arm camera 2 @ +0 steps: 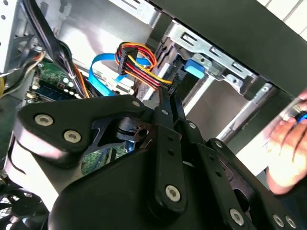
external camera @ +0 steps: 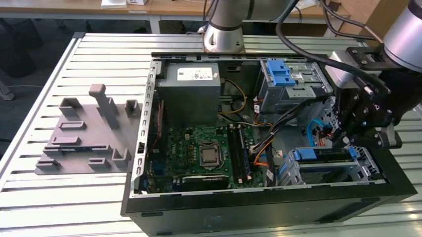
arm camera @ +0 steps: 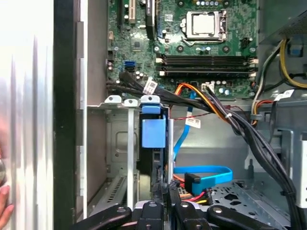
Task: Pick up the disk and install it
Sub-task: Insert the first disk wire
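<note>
- Even, bright light falls on the slatted table (external camera: pixel 39 113) in the exterior view.
- The case interior (external camera: pixel 197 123) sits in shadow.
- A white panel (arm camera: pixel 24 96) glares in the first wrist view.
- A hand (arm camera 2: pixel 288 153) blurs in the second wrist view.

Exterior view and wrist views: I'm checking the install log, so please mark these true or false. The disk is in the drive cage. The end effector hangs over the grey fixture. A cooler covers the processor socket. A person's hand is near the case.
1. The disk is in the drive cage. True.
2. The end effector hangs over the grey fixture. False: it hangs over the drive cage. The grey fixture lies on the table outside the case.
3. A cooler covers the processor socket. False: the socket is uncovered.
4. A person's hand is near the case. True.
</note>
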Action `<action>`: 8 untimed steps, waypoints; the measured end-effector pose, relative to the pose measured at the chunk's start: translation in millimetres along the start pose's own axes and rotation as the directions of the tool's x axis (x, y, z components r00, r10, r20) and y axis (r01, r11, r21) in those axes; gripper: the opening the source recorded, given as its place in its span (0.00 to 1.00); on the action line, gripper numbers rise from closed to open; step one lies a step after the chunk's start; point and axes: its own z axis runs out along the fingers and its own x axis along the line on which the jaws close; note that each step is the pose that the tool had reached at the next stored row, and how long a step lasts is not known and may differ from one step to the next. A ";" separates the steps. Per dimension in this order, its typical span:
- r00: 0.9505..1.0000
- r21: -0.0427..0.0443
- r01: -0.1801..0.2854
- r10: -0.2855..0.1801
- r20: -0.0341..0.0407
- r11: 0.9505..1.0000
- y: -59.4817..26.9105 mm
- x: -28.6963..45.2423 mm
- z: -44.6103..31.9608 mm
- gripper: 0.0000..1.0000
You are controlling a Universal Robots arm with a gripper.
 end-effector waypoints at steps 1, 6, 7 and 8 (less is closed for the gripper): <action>1.000 0.001 0.000 0.000 0.010 1.000 0.2 0.7 0.4 0.16; 1.000 0.003 0.002 -0.002 0.023 1.000 1.2 7.4 3.0 0.16; 1.000 0.003 0.002 -0.002 0.023 1.000 1.2 7.3 3.6 0.16; 1.000 0.004 0.002 -0.002 0.023 1.000 1.3 7.4 3.9 0.16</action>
